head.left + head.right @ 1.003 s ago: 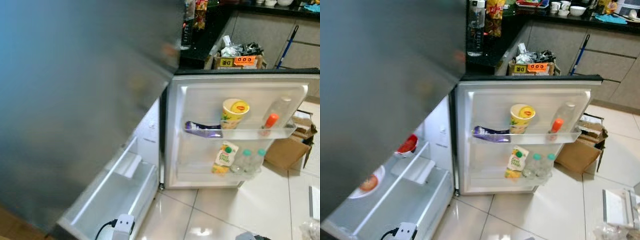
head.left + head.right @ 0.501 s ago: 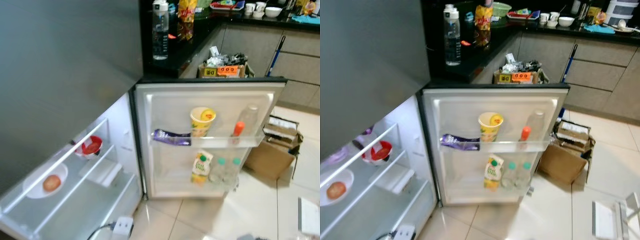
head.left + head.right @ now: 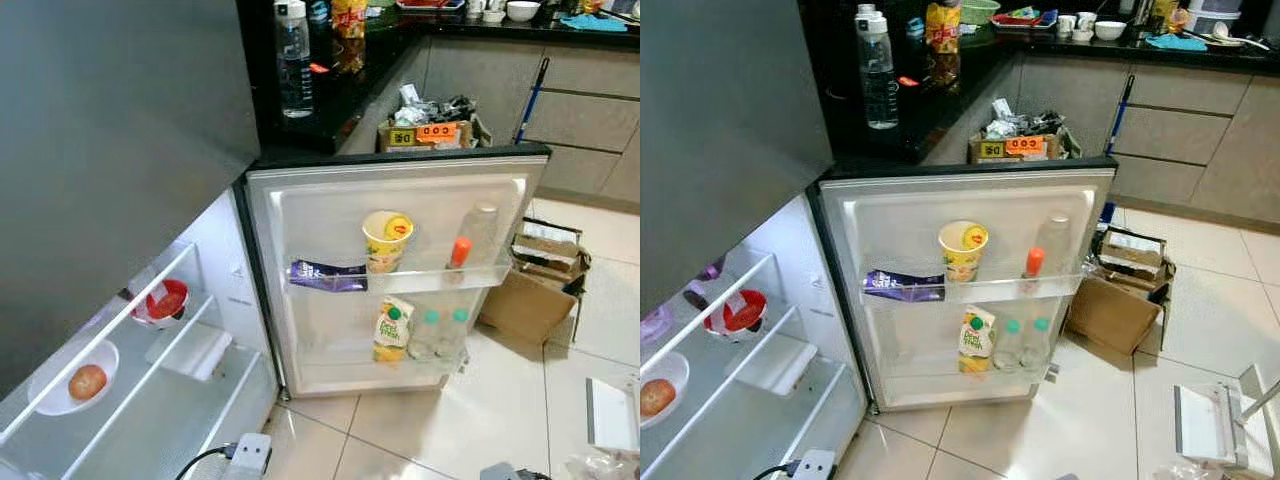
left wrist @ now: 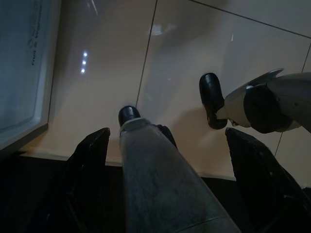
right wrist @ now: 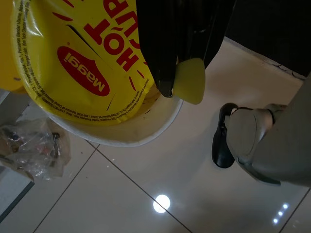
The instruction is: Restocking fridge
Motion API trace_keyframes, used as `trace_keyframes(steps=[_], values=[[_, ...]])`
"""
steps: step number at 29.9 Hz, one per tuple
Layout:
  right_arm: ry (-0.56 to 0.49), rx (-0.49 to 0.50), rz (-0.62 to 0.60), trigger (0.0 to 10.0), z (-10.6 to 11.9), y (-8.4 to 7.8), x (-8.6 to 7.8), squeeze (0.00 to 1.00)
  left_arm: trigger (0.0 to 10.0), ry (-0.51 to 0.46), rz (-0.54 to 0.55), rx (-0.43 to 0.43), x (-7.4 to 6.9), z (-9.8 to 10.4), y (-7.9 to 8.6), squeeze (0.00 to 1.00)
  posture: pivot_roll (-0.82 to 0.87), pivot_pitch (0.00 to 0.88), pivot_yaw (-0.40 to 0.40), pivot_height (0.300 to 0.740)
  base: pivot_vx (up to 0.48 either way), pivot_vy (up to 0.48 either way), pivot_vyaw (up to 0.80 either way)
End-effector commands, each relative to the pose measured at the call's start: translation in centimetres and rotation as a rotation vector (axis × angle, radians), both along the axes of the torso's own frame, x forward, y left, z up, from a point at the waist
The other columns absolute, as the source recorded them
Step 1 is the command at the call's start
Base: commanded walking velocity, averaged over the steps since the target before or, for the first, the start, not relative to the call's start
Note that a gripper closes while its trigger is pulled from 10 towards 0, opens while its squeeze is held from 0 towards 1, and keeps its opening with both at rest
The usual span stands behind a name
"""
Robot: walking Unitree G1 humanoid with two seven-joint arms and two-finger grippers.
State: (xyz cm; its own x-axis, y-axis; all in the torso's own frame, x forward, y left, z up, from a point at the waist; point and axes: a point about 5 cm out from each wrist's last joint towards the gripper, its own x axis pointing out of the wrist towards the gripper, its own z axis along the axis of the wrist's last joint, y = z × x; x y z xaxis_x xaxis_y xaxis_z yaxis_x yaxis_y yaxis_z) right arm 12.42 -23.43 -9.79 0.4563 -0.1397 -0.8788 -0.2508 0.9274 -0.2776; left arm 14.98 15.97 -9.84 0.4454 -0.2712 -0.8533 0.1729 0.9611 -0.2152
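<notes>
Hanging low over the floor tiles, well away from the open fridge door [image 3: 970, 200], the noodle cup [image 5: 92, 73] is pinched by the right gripper's [image 5: 182, 58] closed fingers; it could be crushed or dropped. The left gripper [image 4: 165, 145] hangs idle, its fingers spread and empty.

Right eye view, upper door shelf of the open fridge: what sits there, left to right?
Purple packet → yellow noodle cup → orange-capped bottle → clear bottle.
</notes>
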Motion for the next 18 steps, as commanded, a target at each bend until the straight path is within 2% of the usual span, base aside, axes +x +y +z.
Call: trace_keyframes(steps=[1,5,18], values=[[-0.006,0.003,0.007,10.0,0.03,0.1,0.11,0.0,10.0,0.011,-0.008,0.018,-0.17,-0.05,0.53,0.0,-0.12,0.0,0.01,0.74,0.0,0.0,0.0],[-0.008,-0.009,0.015,10.0,0.12,-0.1,0.26,0.0,10.0,0.019,-0.04,0.018,-0.34,-0.1,0.38,0.0,-0.12,0.0,0.011,0.74,0.354,0.0,0.0],[-0.003,-0.004,0.012,10.0,0.02,0.04,0.07,0.0,10.0,0.021,-0.038,0.015,-0.47,-0.15,0.36,0.0,-0.12,0.0,0.012,0.74,0.396,0.0,0.0]])
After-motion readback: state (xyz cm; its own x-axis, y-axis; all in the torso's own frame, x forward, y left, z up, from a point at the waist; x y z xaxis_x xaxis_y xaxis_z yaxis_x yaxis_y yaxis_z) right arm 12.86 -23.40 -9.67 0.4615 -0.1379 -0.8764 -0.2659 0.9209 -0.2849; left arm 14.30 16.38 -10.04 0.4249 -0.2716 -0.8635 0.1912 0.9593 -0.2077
